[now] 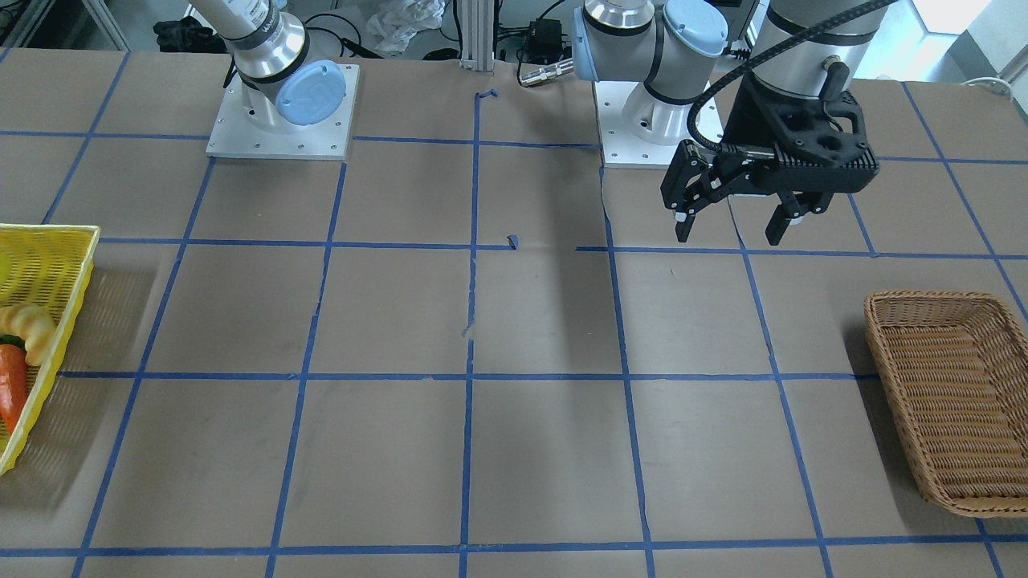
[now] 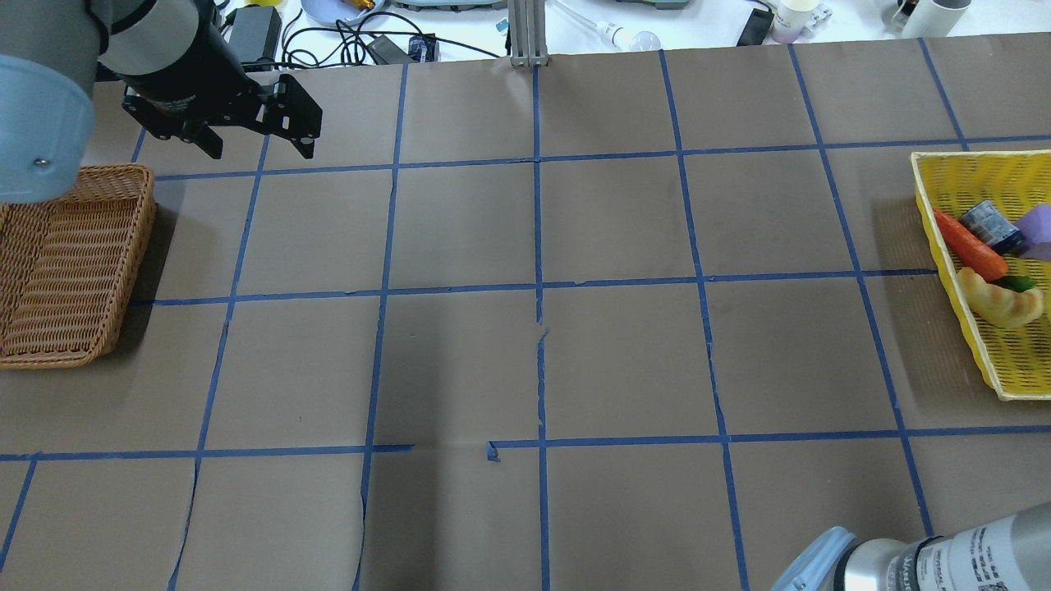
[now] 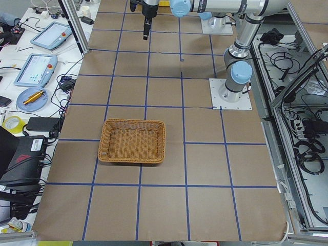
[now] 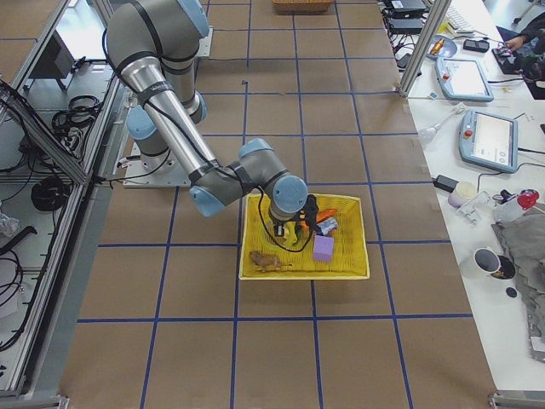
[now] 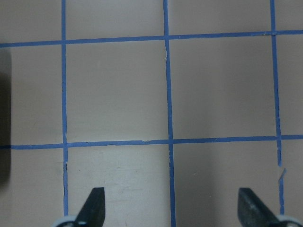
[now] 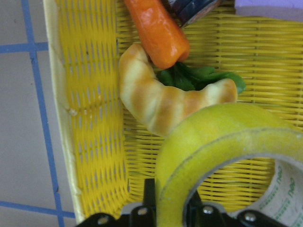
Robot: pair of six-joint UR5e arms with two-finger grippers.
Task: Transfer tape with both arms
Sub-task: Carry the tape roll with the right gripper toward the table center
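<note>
Yellow tape [image 6: 213, 142], yellow woven basket [image 6: 90, 118], brown table [image 2: 616, 222] gridded blue.

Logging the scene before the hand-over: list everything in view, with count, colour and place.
tape: one, translucent yellow, over the yellow basket
yellow basket: one, table end on the robot's right
carrot: one, orange, in the yellow basket
croissant: one, golden, same basket
can: one, dark, same basket
purple block: one, same basket
wicker basket: one, brown, table end on the robot's left
table: one, brown, blue grid lines
left gripper: black, open, above the table
right gripper: black, pinching the tape's wall
</note>
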